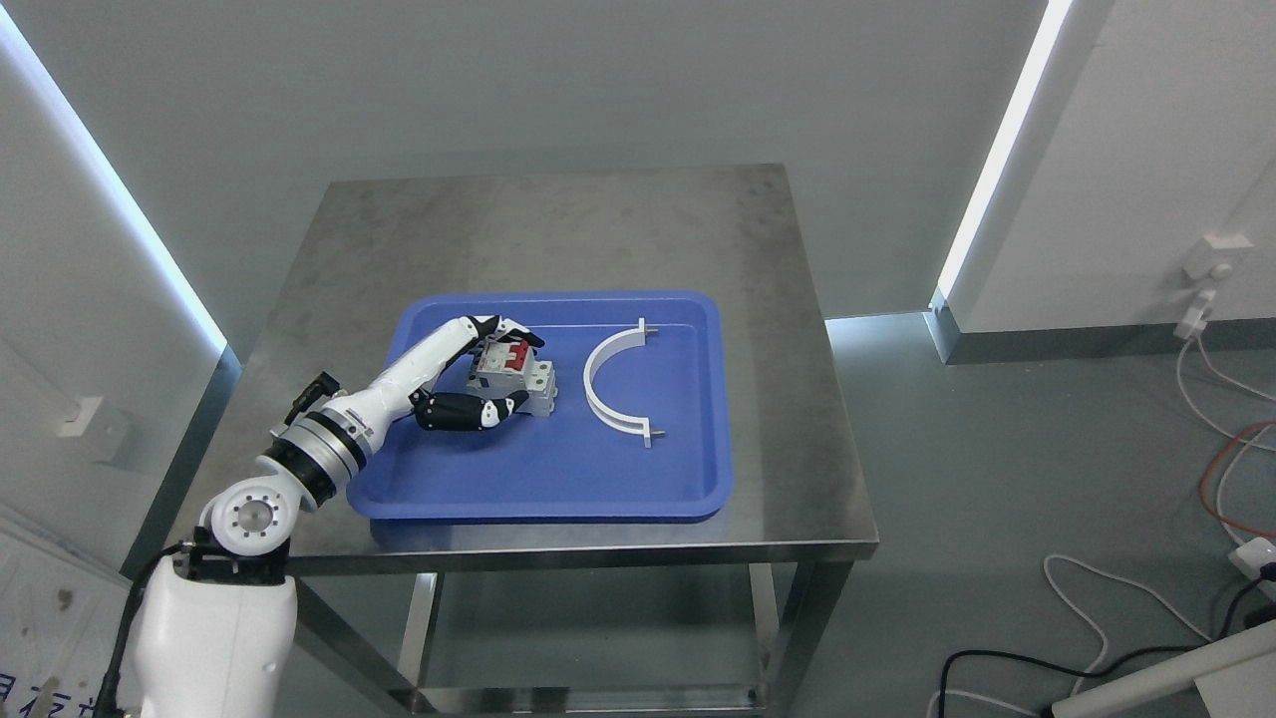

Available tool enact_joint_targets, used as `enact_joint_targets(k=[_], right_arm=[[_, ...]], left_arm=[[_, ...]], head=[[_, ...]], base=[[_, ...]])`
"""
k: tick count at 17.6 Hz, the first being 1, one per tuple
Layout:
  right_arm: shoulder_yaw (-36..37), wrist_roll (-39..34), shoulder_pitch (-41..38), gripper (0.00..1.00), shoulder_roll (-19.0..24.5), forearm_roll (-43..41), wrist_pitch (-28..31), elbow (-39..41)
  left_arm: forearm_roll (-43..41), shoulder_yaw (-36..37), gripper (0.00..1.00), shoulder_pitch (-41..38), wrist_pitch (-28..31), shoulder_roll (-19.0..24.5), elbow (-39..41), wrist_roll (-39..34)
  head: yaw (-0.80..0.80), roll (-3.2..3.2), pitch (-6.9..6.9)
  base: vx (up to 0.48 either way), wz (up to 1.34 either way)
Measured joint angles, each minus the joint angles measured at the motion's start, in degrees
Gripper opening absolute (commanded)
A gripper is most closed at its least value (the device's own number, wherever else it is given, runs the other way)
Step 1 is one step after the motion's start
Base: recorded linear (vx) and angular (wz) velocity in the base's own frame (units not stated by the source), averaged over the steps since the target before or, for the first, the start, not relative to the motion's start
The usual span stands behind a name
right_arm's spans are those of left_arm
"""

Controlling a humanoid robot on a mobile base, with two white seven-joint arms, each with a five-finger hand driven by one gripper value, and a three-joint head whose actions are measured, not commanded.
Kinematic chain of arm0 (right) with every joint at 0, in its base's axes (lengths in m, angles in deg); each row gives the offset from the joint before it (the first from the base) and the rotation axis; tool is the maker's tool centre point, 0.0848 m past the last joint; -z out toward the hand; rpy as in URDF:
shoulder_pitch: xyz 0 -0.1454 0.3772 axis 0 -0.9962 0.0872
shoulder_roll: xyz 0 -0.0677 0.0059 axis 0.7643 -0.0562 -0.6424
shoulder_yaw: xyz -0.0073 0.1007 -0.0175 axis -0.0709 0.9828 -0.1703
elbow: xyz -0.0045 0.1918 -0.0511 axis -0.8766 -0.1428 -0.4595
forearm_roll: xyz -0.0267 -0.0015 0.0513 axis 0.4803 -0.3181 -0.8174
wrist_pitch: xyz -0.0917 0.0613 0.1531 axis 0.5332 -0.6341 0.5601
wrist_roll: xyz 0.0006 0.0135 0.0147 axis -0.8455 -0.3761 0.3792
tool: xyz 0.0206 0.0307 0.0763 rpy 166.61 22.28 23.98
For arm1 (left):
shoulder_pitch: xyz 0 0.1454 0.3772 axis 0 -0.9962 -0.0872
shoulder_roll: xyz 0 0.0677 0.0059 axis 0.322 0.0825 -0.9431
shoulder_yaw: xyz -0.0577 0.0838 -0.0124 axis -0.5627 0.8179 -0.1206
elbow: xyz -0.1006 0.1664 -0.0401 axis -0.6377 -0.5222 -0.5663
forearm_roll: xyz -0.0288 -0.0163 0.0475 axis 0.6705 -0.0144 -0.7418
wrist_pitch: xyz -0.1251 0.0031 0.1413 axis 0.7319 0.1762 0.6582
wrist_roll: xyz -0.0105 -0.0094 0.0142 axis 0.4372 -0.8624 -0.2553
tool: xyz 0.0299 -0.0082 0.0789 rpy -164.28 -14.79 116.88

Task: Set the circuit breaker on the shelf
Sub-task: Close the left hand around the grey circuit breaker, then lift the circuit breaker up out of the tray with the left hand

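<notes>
The left hand [478, 384] gripped the breaker [511, 376] from both sides. Both sat in the tray [558, 479] near the counter's [558, 229] front edge, beside a white clamp [608, 384].

On the blue plastic tray [558, 499], the white half-ring clamp [610, 384] lies just right of the grey circuit breaker with red switches [516, 371], narrowing that side. The tray's near half and the steel table [558, 229] behind lie open. The left hand [469, 374] blocks the breaker's left.
</notes>
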Motion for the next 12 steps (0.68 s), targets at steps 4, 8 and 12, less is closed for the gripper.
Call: enact_joint_targets(k=[4,8,12], right_arm=[[0.00,0.17,0.00,1.00,0.00,0.00,0.00,0.00],[0.00,0.25,0.01,1.00,0.00,0.00,0.00,0.00],[0.00,0.27,0.01,1.00,0.00,0.00,0.00,0.00]], left_arm=[[-0.55,-3.34,0.08,2.25,-4.14,-2.44,-1.82,-1.74],[4.42,-8.54,0.09,6.89,-7.78,-4.65,-1.95,-10.73],[10.98,-11.78,0.09,6.47,-10.59,-6.00,0.03,-20.49]], head=[[0.00,0.00,0.00],[0.00,0.00,0.00],[0.00,0.00,0.00]], base=[[0.000,0.00],[-0.011,-0.04],[-0.094,-0.07]])
